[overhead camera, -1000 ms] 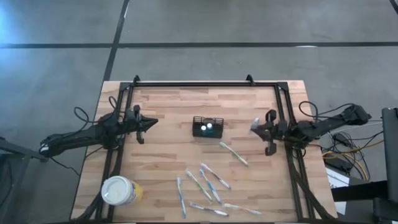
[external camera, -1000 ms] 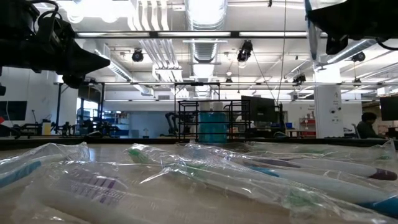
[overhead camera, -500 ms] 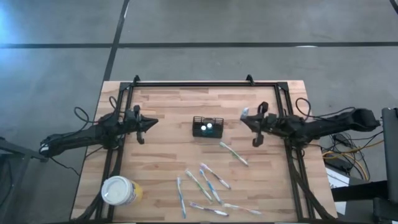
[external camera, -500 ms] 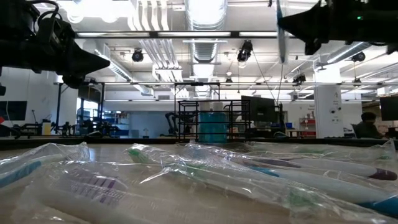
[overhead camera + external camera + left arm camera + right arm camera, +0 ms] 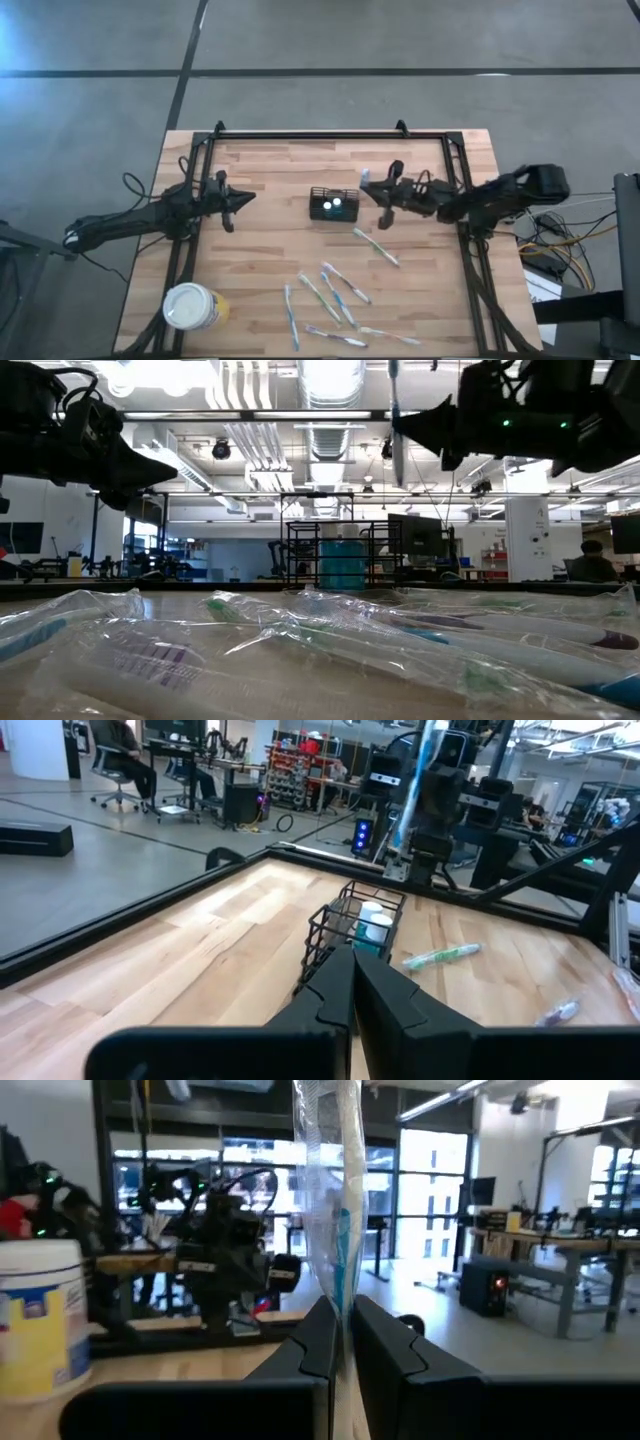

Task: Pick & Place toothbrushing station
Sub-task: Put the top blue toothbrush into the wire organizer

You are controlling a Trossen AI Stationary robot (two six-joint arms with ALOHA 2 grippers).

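- The table (image 5: 270,170) is a pale butcher-block top of narrow wooden strips, framed by a black metal rail along its far and side edges.
- The yellow cup (image 5: 192,307) is round with a white lid and stands at the near left corner of the wood, well apart from everything else.
- The toothbrushing station (image 5: 334,202) is a small black rectangular basket of thin wire slats, standing upright near the middle of the table; two pale round shapes show inside it from above.
- The right gripper (image 5: 378,193) hangs just beside the station's right end, above the table. Its dark fingers are clamped on a wrapped toothbrush (image 5: 338,1200), a slim white and blue brush in crinkled clear plastic, held upright so that it rises past the fingertips.
- The left gripper (image 5: 238,198) hovers left of the station, well apart from it, pointing toward it. Its dark fingers are pressed together with nothing between them.
- A loose toothbrush (image 5: 375,246), green and white in clear wrap, lies just near-right of the station.
- More wrapped toothbrushes (image 5: 335,300) lie scattered on the near part of the table, their glossy film creased.
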